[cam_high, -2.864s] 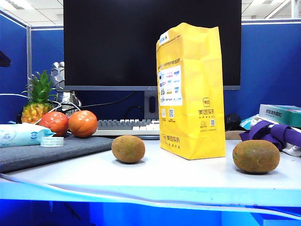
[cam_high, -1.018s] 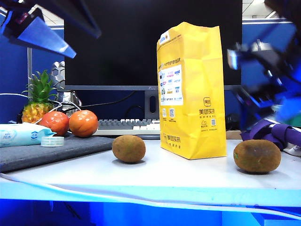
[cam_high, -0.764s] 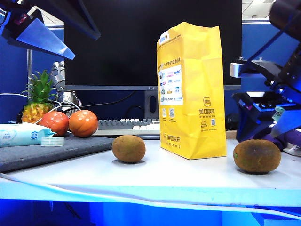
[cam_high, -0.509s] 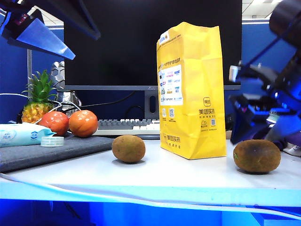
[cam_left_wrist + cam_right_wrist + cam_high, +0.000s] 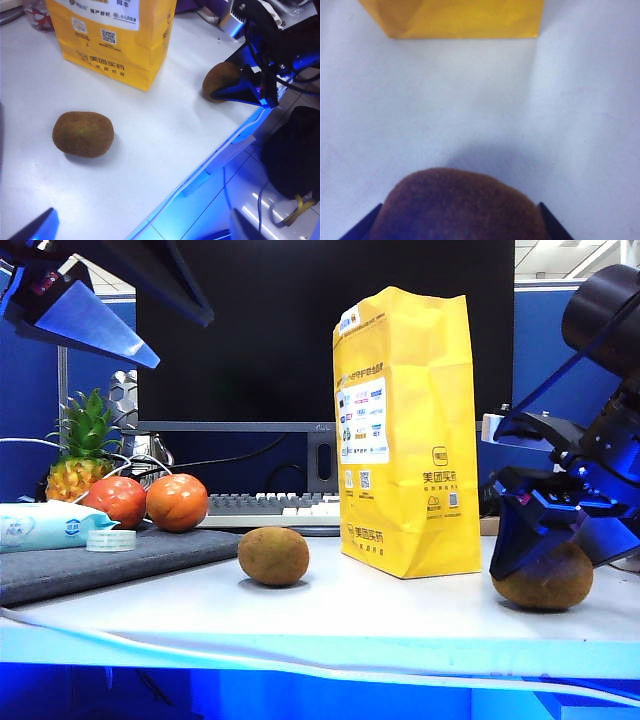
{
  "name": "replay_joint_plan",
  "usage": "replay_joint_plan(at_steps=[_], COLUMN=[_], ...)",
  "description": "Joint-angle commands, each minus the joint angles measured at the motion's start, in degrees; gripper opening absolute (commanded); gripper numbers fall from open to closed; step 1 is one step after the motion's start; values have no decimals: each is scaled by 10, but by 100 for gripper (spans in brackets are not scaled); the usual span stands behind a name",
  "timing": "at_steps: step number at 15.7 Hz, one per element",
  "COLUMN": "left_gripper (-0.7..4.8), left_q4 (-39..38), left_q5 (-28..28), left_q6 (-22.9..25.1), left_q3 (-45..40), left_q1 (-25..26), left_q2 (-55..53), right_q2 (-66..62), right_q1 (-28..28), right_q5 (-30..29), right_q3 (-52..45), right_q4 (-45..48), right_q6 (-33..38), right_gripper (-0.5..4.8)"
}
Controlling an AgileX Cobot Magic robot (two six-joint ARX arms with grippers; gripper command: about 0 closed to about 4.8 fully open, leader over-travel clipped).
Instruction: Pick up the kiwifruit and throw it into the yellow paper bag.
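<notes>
The kiwifruit (image 5: 552, 585) lies on the white table to the right of the yellow paper bag (image 5: 410, 430). My right gripper (image 5: 540, 545) has come down over it. In the right wrist view the kiwifruit (image 5: 460, 205) fills the space between the jaws, and both fingertips (image 5: 365, 224) lie against its sides. It still rests on the table, with the yellow paper bag (image 5: 460, 17) just ahead. My left gripper (image 5: 185, 340) hangs open, high at the upper left. From the left wrist view I see the bag (image 5: 115, 35), the kiwifruit (image 5: 222, 77) and the right gripper (image 5: 245, 90).
A smaller, rounder kiwifruit (image 5: 273, 556) sits left of the bag. Further left a grey mat (image 5: 110, 560) carries two orange-red fruits (image 5: 176, 502), a pack of wipes (image 5: 45, 527) and a tape roll. A pineapple (image 5: 80, 455), keyboard (image 5: 265, 508) and monitor stand behind. The table's front edge (image 5: 320, 665) is close.
The right arm came down from above the kiwifruit and its fingers closed in around the fruit. The left arm shifted and rose a little, and the bag and the smaller fruit stayed put.
</notes>
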State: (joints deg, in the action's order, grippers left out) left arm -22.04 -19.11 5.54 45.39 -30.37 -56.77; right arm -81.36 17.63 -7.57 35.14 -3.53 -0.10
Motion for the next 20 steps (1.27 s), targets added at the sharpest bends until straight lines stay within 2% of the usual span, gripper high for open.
replay_joint_plan(at_steps=[1,5,6,8,10,11,14,16,17,20], left_gripper=[479,479,479,479,479,479,479,479,479,479], left_q4=[29,96,125,168,219,244,286,282,277,268], left_q5=[8,106,143,161,137,81,-20,-22,-22,-22], left_q6=[-2,0,0,1,7,21,19,10,-7,-14], left_q3=[3,14,19,19,19,19,18,17,17,17], left_q1=[0,0,0,0,0,0,0,0,0,0], left_q2=[1,25,37,50,51,51,44,41,38,37], right_q2=[19,120,181,266,334,360,316,209,151,-2], right_q1=[1,2,5,5,5,5,2,1,1,-1], right_q5=[-3,-53,-83,-132,-163,-166,-166,-169,-169,-168], right_q3=[21,71,74,74,74,80,143,236,286,414], right_q4=[-5,-99,-108,-94,-16,63,104,103,102,96], right_q6=[-1,1,1,4,7,21,-6,-51,-58,-61], right_gripper=[11,11,10,7,-1,-1,-1,-1,-1,-1])
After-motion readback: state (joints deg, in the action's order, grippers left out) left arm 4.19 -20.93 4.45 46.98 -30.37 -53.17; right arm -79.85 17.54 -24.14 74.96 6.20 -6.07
